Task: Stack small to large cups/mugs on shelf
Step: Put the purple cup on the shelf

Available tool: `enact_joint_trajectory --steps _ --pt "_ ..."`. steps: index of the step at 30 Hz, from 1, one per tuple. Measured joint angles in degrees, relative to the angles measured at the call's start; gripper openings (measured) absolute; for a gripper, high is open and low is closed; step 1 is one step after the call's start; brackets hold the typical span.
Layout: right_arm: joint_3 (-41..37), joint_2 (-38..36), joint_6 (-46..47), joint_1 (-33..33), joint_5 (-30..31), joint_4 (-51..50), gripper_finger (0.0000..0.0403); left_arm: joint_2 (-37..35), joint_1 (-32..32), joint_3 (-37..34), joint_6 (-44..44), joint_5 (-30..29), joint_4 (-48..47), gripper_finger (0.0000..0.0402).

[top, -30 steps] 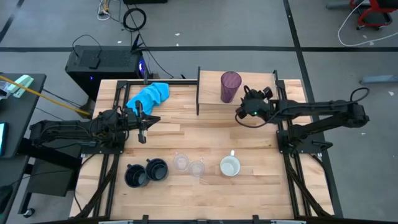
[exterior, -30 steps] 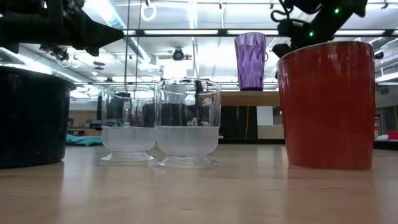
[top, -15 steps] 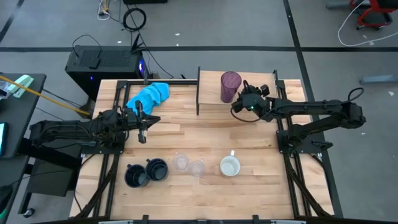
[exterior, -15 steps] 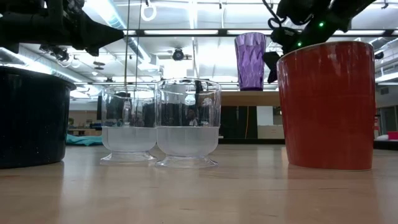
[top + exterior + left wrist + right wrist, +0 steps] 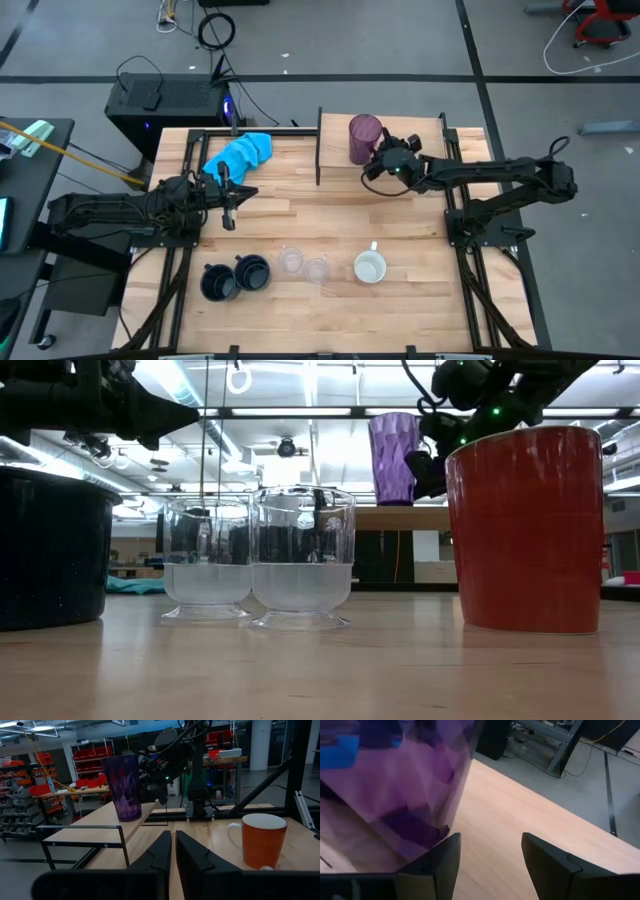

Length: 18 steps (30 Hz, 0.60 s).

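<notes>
The purple tumbler (image 5: 362, 138) stands on the light-wood shelf (image 5: 340, 172), near its dark upright panel. My right gripper (image 5: 375, 157) is open right beside it, on its right; the tumbler (image 5: 395, 780) lies outside the jaws and only the board (image 5: 510, 820) shows between them. The orange mug (image 5: 370, 267), two clear glasses (image 5: 291, 261) (image 5: 316, 271) and two navy mugs (image 5: 218, 283) (image 5: 252, 272) stand on their bases along the table's near edge. My left gripper (image 5: 240, 194) hovers shut and empty at the table's left. My right gripper meets the tumbler's lower wall (image 5: 427, 837) with the outer side of one finger (image 5: 442, 857). It comes from the table's right, slanting a little downward. The tumbler (image 5: 122, 787) keeps its base on the shelf and stands upright.
A blue cloth (image 5: 240, 153) lies at the table's far left. Dark frame rails run along both table sides. Bare wood lies in the table's middle, between the shelf and the row of cups.
My right gripper has moved toward the table's left and slightly down, up to the tumbler, staying open. The tumbler has shifted a little toward the dark panel, staying upright.
</notes>
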Motion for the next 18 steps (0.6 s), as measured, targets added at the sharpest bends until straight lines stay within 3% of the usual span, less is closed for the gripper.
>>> enact_joint_trajectory --steps 18 --pt "0.07 4.52 -1.79 0.02 -3.01 8.53 0.0217 0.01 -0.02 0.02 -0.01 0.00 0.00 0.0028"
